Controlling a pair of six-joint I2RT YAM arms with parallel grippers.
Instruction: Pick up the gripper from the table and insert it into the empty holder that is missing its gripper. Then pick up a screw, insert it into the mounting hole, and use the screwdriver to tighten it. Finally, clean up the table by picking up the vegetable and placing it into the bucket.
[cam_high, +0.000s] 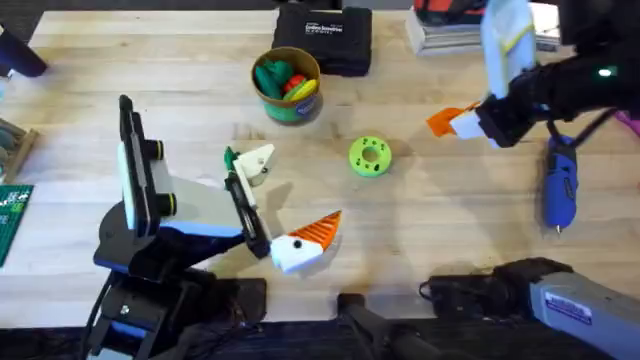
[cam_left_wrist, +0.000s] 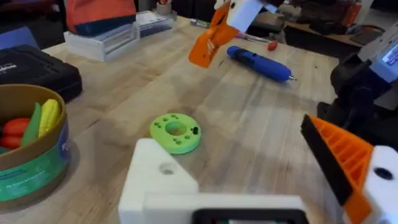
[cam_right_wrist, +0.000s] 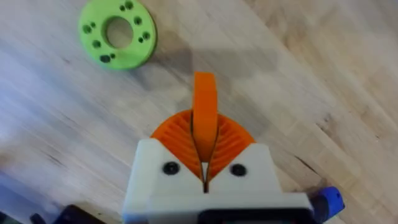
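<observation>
Nearest the bases, the left tool (cam_high: 290, 195) lies low over the desk (cam_high: 440, 220) and is spread wide. One side carries its orange finger (cam_left_wrist: 342, 152); the other is only the empty mount (cam_left_wrist: 158, 180), a bare white block with a small hole in it. I judge this is the holder to fill.

Just beyond is a green disc (cam_high: 370, 157), flat on the wood, with free desk all around it.

Farther on, to the right, the right tool (cam_right_wrist: 204, 134) is clenched on the orange tip (cam_right_wrist: 204, 99). It holds the tip above the desk, well apart from the mount. The ribbed pads (cam_right_wrist: 174, 134) grip its flat sides, and the blunt end sticks out in front.

The tip looks like light, stiff plastic. It should not bend, but smooth faces can slip or turn between the pads, so a hold low on the broad part seems safest. The end that goes into the mount must stay free.

The way from the tip to the mount is open; only the disc lies near it. The screwdriver (cam_high: 558, 190) rests to the right, close to the desk edge – a round body, so it may roll. The bucket (cam_high: 287, 85) stands at the far side.
</observation>
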